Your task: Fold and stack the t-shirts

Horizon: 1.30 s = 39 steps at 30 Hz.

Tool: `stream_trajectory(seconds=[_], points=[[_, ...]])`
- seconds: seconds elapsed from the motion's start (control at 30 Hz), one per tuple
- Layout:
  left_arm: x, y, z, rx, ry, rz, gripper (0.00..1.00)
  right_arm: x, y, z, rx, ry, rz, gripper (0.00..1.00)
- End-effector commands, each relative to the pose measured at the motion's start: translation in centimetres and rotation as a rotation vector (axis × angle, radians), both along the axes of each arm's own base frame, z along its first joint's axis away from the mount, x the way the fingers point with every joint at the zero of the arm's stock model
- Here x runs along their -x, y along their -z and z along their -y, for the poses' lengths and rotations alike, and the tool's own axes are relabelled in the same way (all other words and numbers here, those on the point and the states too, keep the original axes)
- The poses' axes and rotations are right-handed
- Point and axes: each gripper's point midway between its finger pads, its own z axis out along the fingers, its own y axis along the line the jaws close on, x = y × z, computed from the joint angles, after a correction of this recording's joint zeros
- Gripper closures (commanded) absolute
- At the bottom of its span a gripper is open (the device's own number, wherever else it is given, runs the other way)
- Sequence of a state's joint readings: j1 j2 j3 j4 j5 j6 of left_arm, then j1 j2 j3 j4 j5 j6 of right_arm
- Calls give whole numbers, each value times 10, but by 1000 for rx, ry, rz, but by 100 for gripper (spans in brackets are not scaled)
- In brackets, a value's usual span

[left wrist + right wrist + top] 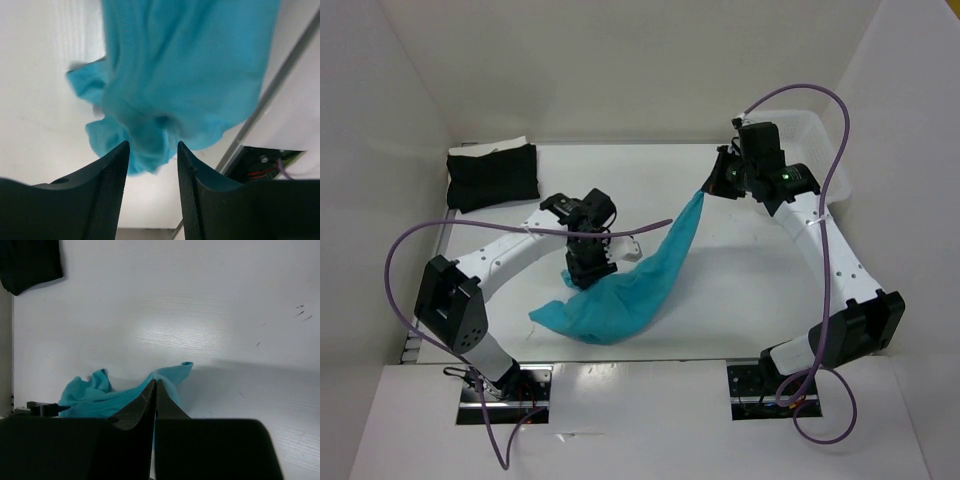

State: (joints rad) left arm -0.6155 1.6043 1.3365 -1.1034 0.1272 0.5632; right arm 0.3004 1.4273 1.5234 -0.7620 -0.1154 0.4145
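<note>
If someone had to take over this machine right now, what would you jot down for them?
Right hand: shut on one end of the turquoise t-shirt, holding that end raised.
Left hand: open, at the shirt's bunched lower end, gripping nothing.
Black t-shirt: folded, far left of the table; a pale edge shows behind it, cannot tell what.
Done: black one folded.
Left: spread and fold the turquoise one, stack it.

A white plastic basket [806, 121] sits at the far right corner of the white table [740, 290].
</note>
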Motion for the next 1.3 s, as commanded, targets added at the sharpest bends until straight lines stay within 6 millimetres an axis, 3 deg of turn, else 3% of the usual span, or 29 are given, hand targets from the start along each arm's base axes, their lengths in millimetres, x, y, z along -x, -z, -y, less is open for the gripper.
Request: stream_trajectory(seconds=[0.0,0.07,0.13,0.23,0.3,0.33,0.4,0.47,0.57,0.6,0.67,0.87,1.0,1.1,1.13,1.17,1.2,1.27], points=[[23,-23,29,126,40,-75,49,-7,-27,-4,-54,-9,113,100],[30,-28,40,162,50,-114,47,-2,-26,-1,-50,-1,117,100],[41,-49,58,264,101,-158,42,1,-25,0,-56,4,111,100],[36,-74,66,335,128,-91,36,2,-22,2,-48,12,101,100],[26,-67,56,284,97,-16,33,2,-19,6,-25,25,98,100],[11,-41,36,162,36,50,33,2,-19,6,-25,25,98,100],[3,-25,17,65,3,104,33,4,-23,7,-28,25,108,100],[-9,-23,-2,40,-50,147,34,6,-23,7,-29,25,109,100],[-22,-33,-17,52,-105,235,34,9,-23,8,-29,25,109,100],[-24,-29,-23,44,-121,244,35,9,-23,8,-29,25,109,100],[-25,-25,-29,43,-141,247,35,11,-22,9,-29,25,109,100],[-20,20,-45,36,-164,151,36,14,-24,10,-29,25,109,100],[-22,38,-25,128,-130,91,36,17,-23,11,-29,25,109,100],[-35,33,-4,206,-121,78,42,16,-23,11,-22,20,112,100],[-35,33,1,226,-125,61,49,16,-23,11,-22,20,112,100],[-38,27,10,283,-120,56,58,16,-23,11,-22,20,112,100],[-41,23,16,312,-111,51,80,16,-23,12,-17,28,114,100],[-45,15,22,341,-113,57,97,14,-24,12,-19,28,123,100]])
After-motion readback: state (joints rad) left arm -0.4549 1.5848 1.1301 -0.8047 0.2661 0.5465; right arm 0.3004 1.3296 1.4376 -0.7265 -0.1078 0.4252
